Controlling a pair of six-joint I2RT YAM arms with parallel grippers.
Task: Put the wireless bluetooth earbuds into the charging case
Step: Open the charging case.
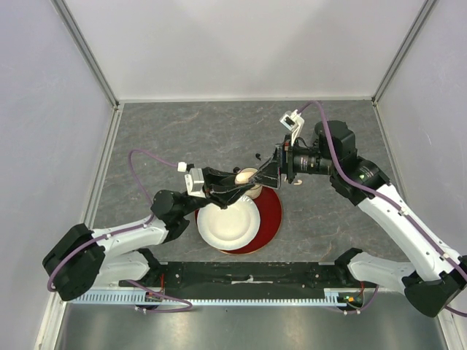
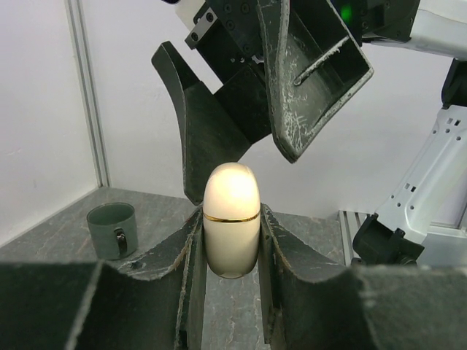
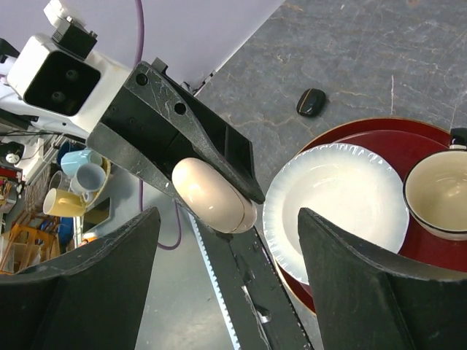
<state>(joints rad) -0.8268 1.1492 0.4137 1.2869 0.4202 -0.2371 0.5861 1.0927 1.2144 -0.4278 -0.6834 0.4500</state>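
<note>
Tabletop (image 1: 182, 138), cream case (image 2: 231, 197) in left claw (image 2: 230, 226)

Legible markings: none.
No text, brand or number reads on the charging case (image 2: 231, 219), nor on anything around it.

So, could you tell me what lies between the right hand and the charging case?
Nothing: in the right wrist view, only bare air separates the open right hand from the charging case.

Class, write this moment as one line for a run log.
left gripper: shut on charging case | charging case: lid closed | right gripper: open, close to case, not gripping
</note>
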